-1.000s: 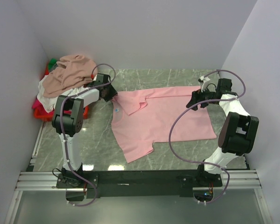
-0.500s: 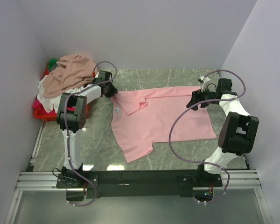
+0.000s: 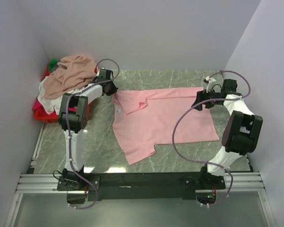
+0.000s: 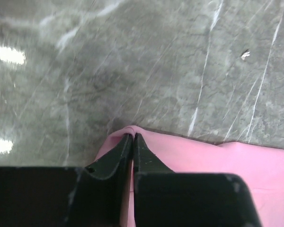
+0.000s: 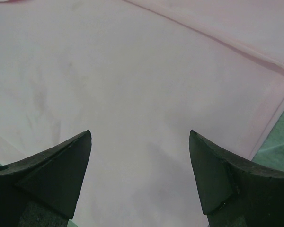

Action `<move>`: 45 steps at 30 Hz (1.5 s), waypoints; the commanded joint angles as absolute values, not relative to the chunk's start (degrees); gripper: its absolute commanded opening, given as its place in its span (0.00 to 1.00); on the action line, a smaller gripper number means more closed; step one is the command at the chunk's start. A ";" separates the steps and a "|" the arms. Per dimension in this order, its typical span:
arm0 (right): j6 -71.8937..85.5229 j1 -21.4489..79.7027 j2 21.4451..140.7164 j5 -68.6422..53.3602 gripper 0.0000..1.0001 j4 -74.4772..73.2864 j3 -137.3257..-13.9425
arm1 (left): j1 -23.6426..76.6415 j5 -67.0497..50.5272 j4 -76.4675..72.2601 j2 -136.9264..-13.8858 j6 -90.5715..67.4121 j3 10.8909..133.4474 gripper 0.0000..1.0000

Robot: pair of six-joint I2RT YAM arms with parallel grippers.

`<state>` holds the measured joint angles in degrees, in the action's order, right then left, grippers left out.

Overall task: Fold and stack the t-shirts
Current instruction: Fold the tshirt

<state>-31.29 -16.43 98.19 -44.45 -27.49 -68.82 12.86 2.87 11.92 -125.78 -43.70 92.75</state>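
Far left of the overhead view: a heap of shirts, tan shirt uppermost over a white shirt, sits on a red basket against the side wall. The wrist views do not show this heap. The left arm is stretched well forward from its base, with its wrist just beside the heap. The overhead view hides its fingertips. The left wrist view shows the left end effector pressed together, pinching the far left corner of the pink shirt, with bare grey-green tabletop beyond. The pink shirt lies spread across the middle of the tabletop, neck to the left, a small label visible at the collar only from overhead. The right arm is bent, elbow out to the right, wrist turned inward over the shirt's far right edge. The right wrist view shows the right end effector spread wide, pink cloth filling the gap between its fingers, nothing gripped.
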 commanded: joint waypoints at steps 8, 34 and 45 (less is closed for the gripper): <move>-26.36 -17.14 101.78 -38.67 0.90 -23.55 -72.51 | 11.78 3.69 10.19 -128.49 -37.88 98.00 0.14; -86.76 -14.68 70.85 -47.21 0.93 -56.35 -49.05 | 7.03 -26.79 9.22 -72.20 -43.58 53.12 0.93; -70.32 -14.68 68.48 -40.08 0.93 -48.96 -46.95 | 33.89 -13.38 26.08 -49.49 -66.96 26.28 0.72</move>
<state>-74.63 -14.61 69.60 -42.35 -51.37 -47.18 28.67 -20.40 21.63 -52.88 -57.65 25.30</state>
